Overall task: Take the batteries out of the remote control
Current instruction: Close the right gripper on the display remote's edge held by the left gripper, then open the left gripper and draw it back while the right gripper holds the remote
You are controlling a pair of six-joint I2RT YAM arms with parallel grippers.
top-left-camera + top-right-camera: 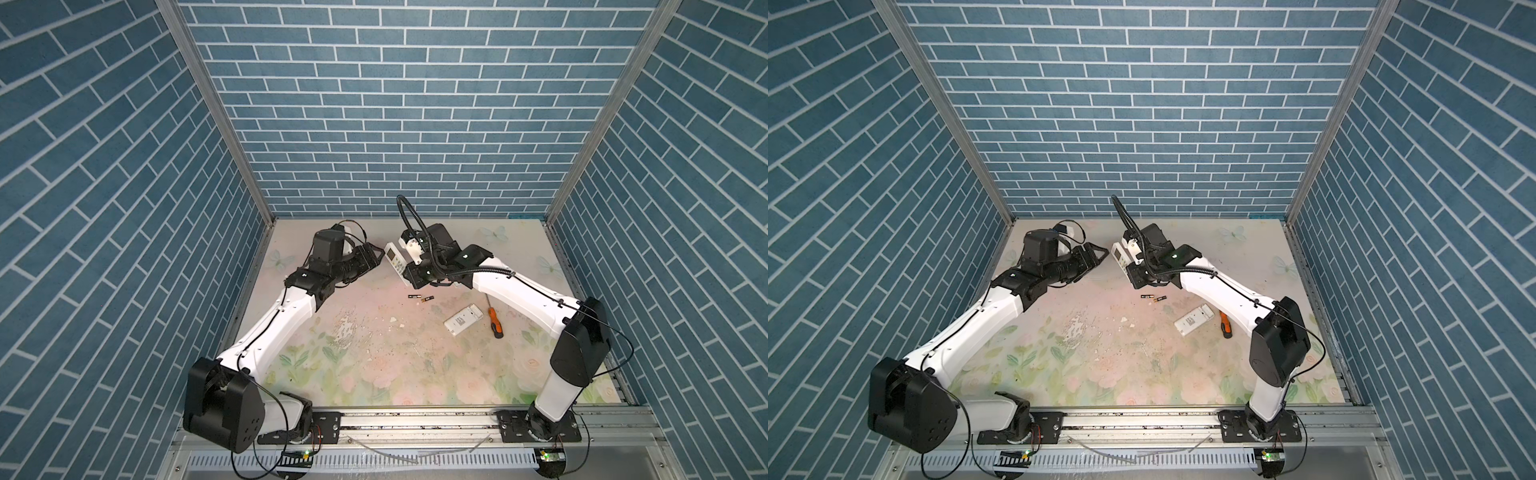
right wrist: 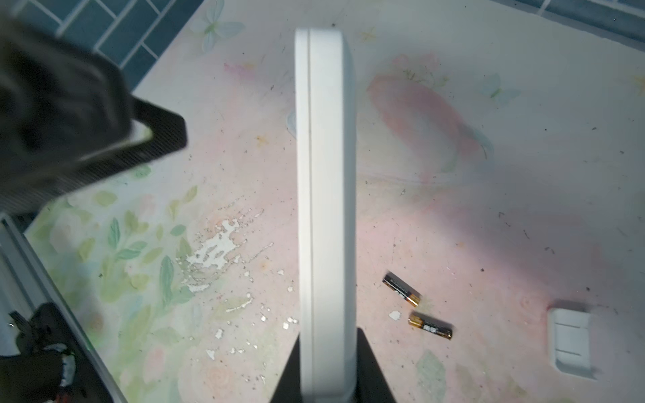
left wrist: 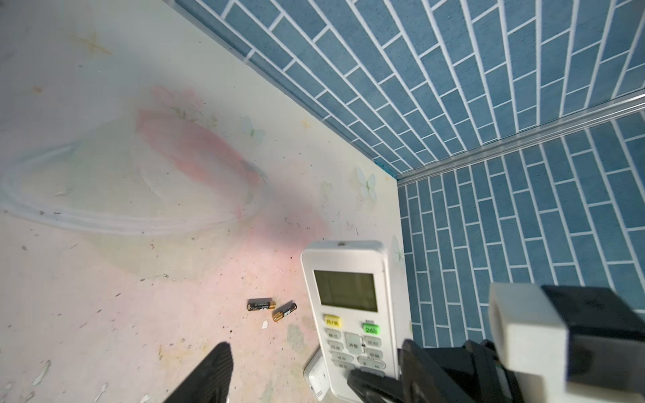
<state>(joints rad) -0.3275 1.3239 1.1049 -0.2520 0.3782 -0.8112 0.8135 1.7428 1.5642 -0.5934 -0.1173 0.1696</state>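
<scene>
Your floral-printed bench carries everything, and both arms reach toward its far half. Your right gripper is clamped on the button end of a white plastic remote control with a grey screen. It holds the remote clear of the bench and on edge, with the screen end free. I take that as a way to keep the body steady while the other arm works on it. Your left gripper hovers just beside that free end without touching it, jaws spread wide and empty, which suits an approach rather than a grip. You cannot tell from these views whether the held remote's back compartment is open or has cells in it.

Right of the middle a second white remote lies back-up. An orange-handled screwdriver sits just beside it, probably parked there to keep the middle free.

Two batteries, thin black cylinders with gold ends, lie loose near the middle of the bench. They are just beside each other, between the held remote and the second one, and look already unloaded. Mind them on any low pass, since round cells roll easily.
</scene>
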